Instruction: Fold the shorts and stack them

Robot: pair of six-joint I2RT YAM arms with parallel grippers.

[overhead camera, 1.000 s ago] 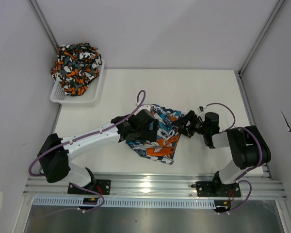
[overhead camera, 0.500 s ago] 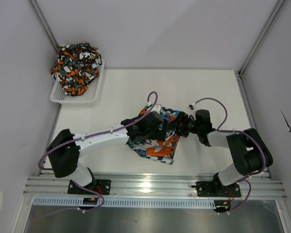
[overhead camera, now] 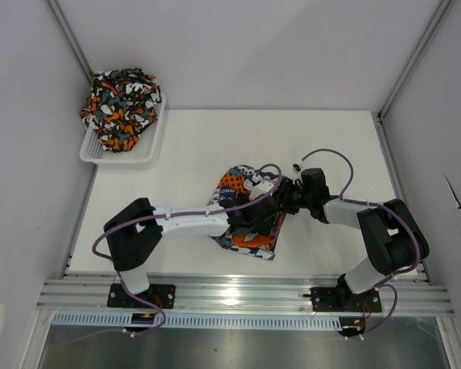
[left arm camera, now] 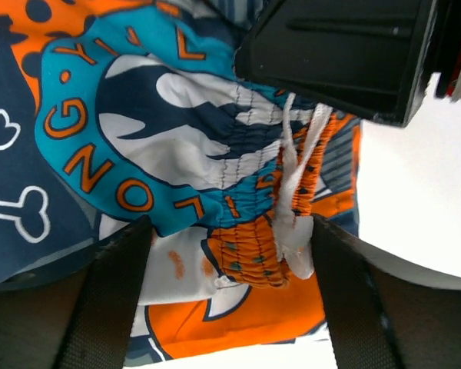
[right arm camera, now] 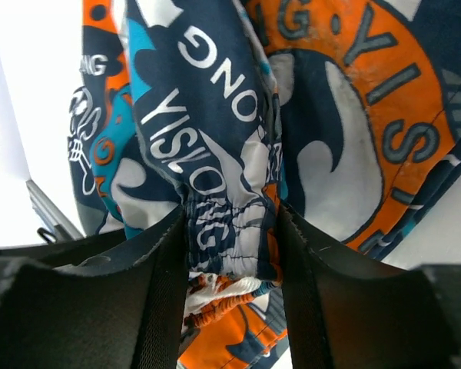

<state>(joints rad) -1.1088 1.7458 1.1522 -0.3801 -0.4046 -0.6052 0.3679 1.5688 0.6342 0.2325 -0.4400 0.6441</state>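
2 pincers meet at the patchwork shorts, which lie bunched in the middle of the worktop. The right pincer is closing on a gathered fold of waistband. The left pincer is released, its fingers straddling the orange elastic and drawstring without pinching. The camouflage shorts sit heaped in the basket at the far left corner. If only 1 grips, a pull may drag the whole bundle and spoil the fold, or the drawstring could snag a finger.
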